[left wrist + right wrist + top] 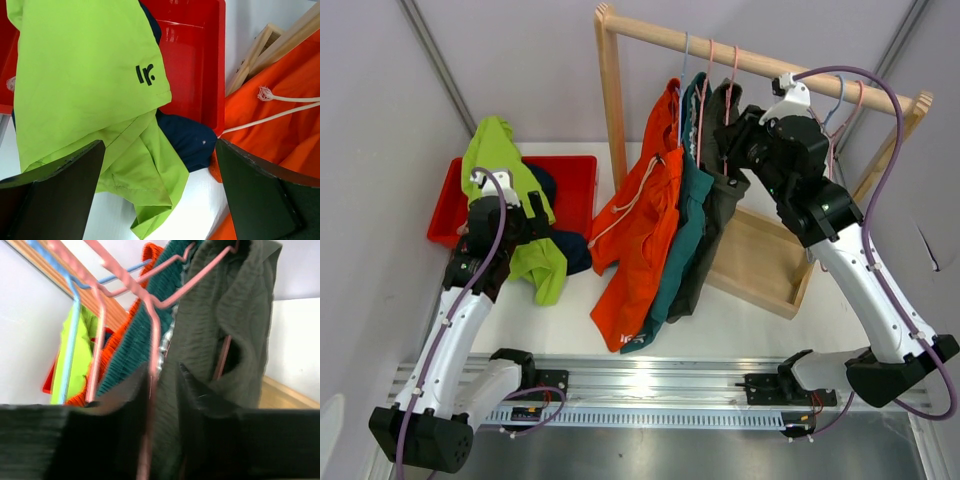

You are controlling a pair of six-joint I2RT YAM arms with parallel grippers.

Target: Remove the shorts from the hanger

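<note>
Three shorts hang on the wooden rack: orange shorts point(640, 230) with a white drawstring, teal shorts point(685, 230) and dark grey shorts point(715, 210). My right gripper point(735, 135) is up at the waistband of the dark grey shorts point(220, 325). Seen from its wrist, the right gripper point(165, 372) has its jaws narrowed on the grey fabric beside a pink hanger point(152, 315) wire. Lime green shorts point(510, 170) and navy shorts point(570, 250) lie over the red bin point(575, 175). My left gripper point(160, 145) stands open above the lime green shorts point(85, 75), holding nothing.
The rack's top rail point(750, 60) carries empty pink and blue hangers point(840, 110) at its right end. A shallow wooden tray lies to the right of the hanging clothes. A blue hanger point(75, 315) shows at the left of the right wrist view.
</note>
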